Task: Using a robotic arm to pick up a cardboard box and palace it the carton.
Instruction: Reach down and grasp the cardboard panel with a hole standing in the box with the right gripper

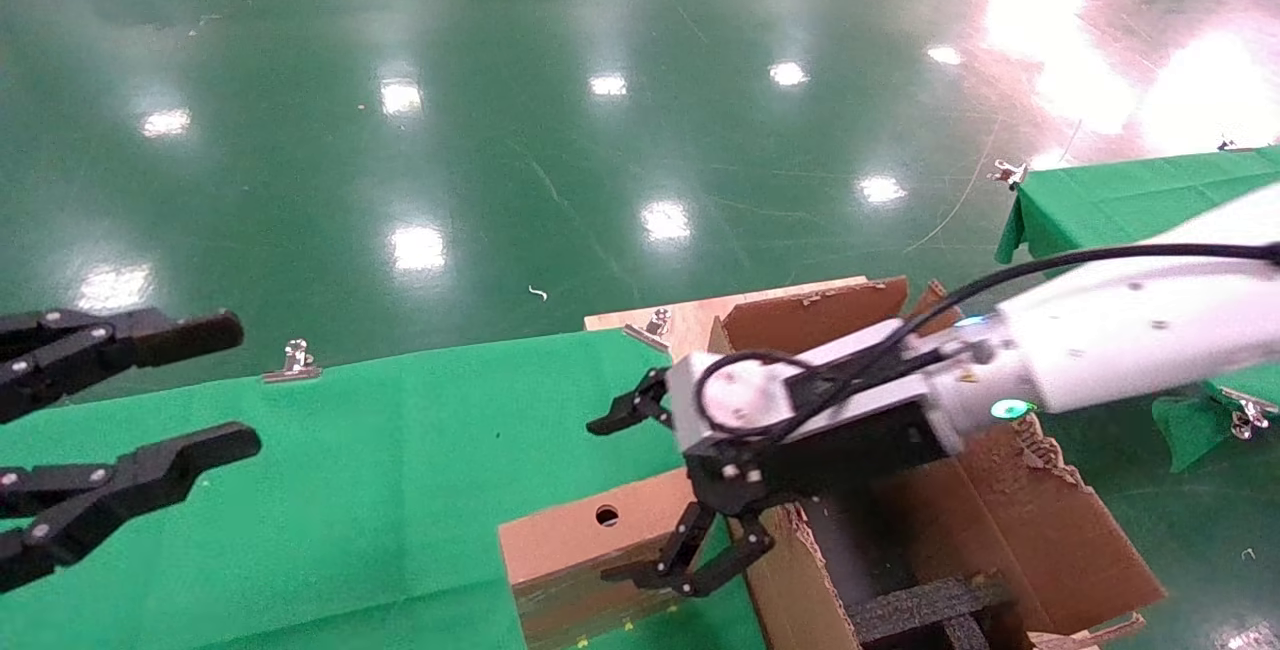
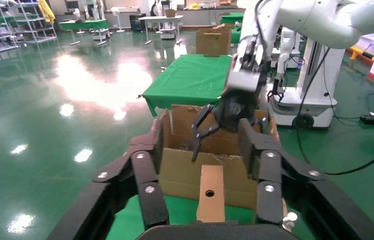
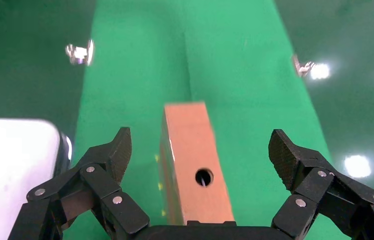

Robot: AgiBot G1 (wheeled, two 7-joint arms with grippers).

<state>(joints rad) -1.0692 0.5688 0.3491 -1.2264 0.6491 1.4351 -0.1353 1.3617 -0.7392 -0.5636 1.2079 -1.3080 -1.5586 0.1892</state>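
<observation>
The small cardboard box [image 1: 585, 545], plain brown with a round hole, stands on the green-covered table right beside the carton [image 1: 1010, 530]. The carton is large, with ragged flaps and black foam [image 1: 920, 605] inside. My right gripper [image 1: 610, 500], on the white robotic arm [image 1: 1120, 330], is open and straddles the box from above without touching it. In the right wrist view the box [image 3: 192, 160] lies between the spread fingers of the right gripper [image 3: 202, 152]. My left gripper [image 1: 225, 386] hangs open and empty at the far left. In the left wrist view the left gripper [image 2: 202, 155] faces the box [image 2: 211, 192] and carton [image 2: 179, 172].
The green cloth table [image 1: 380, 470] stretches left of the box, with metal clips [image 1: 295, 360] on its far edge. A second green table [image 1: 1120, 200] stands at the right. Shiny green floor lies beyond.
</observation>
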